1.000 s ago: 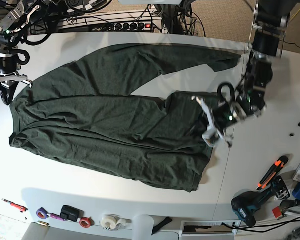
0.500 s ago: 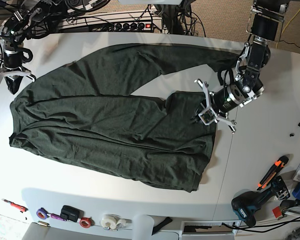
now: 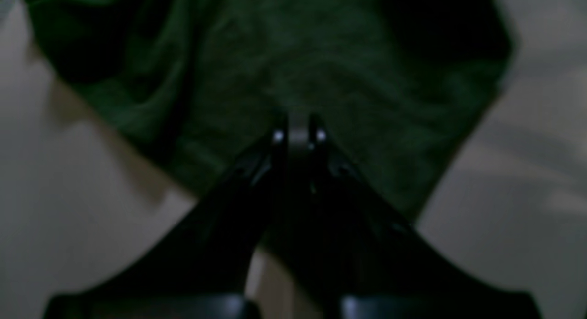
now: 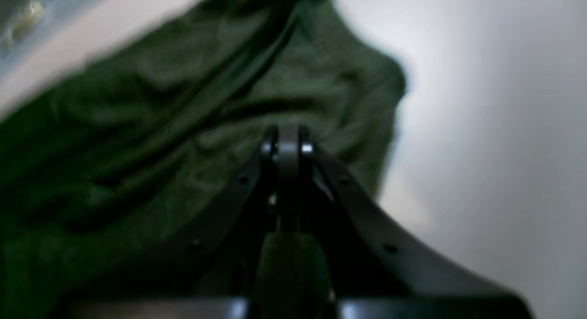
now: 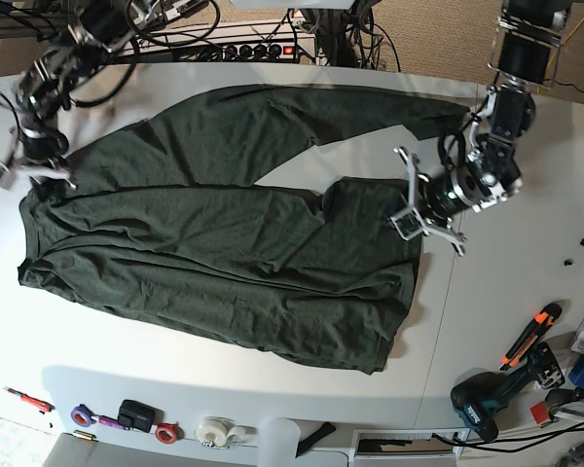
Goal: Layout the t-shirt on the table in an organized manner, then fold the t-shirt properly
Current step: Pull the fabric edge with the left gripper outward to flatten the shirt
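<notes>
The dark green t-shirt (image 5: pixel 214 233) lies spread and wrinkled across the white table (image 5: pixel 506 292), with one long flap reaching to the far right. My left gripper (image 5: pixel 409 212) sits at the shirt's right edge. In the left wrist view this gripper (image 3: pixel 298 131) is shut, its tips above the t-shirt (image 3: pixel 275 57) just inside the hem, over the table (image 3: pixel 69 195). My right gripper (image 5: pixel 41 175) is at the shirt's far-left corner. The right wrist view shows it (image 4: pixel 288 142) shut, with creases of t-shirt (image 4: pixel 137 126) running below its tips beside bare table (image 4: pixel 481 126).
A power strip (image 5: pixel 243 49) and cables lie along the back edge. A drill (image 5: pixel 487 404) and an orange-handled tool (image 5: pixel 530 336) lie at the front right, and tape rolls (image 5: pixel 219 430) along the front edge. A thin seam (image 5: pixel 438 321) crosses the table on the right.
My left gripper has come down and shifted slightly right, and the shirt's right edge went with it. The right arm has swung in, and its gripper has moved down-right to above the shirt's left corner.
</notes>
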### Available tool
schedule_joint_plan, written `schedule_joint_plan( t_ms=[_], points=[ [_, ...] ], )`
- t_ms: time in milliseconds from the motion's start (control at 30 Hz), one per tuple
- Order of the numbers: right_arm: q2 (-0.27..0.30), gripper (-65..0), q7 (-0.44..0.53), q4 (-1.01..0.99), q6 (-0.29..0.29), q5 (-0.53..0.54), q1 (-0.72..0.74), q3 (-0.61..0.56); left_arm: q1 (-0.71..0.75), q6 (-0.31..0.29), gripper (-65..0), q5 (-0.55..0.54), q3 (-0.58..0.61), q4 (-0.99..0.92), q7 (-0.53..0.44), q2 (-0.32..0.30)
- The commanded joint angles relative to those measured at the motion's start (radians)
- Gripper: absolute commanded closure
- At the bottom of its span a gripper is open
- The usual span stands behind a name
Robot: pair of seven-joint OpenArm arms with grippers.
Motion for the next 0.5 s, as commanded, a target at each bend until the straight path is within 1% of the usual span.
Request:
schedule_joint_plan(
  t_ms=[0, 33, 100, 200, 267, 333, 467],
  points=[
    [0.031, 0.0, 0.033, 0.001, 0.002, -0.004, 0.021, -0.012, -0.021, 0.003, 0.0, -0.031, -0.006, 0.025, -0.014, -0.013],
    [0.042, 0.0, 0.033, -0.016, -0.004, -0.017, 0.027, -0.03, -0.022, 0.003, 0.0, -0.053, -0.006, 0.029, -0.004, -0.018],
    [0.058, 0.0, 0.032, -0.034, -0.037, -0.053, 0.03, -0.064, -0.021, 0.002, 0.0, -0.091, -0.006, 0.03, 0.018, -0.023],
    [0.079, 0.0, 0.023, -0.048, -0.107, -0.134, 0.029, -0.107, -0.021, -0.041, 0.0, -0.149, -0.006, 0.03, 0.109, -0.021],
    [0.094, 0.0, 0.019, -0.071, -0.139, -0.161, 0.029, -0.123, -0.02, -0.058, 0.0, -0.196, -0.006, 0.03, 0.169, -0.021],
    [0.11, 0.0, 0.014, -0.107, -0.148, -0.164, 0.029, -0.129, -0.021, -0.058, 0.0, -0.222, -0.006, 0.03, 0.204, -0.021],
    [0.146, 0.0, -0.016, -0.183, -0.149, -0.164, 0.029, -0.127, -0.021, -0.048, 0.0, -0.22, -0.006, 0.029, 0.251, -0.021]
  ],
)
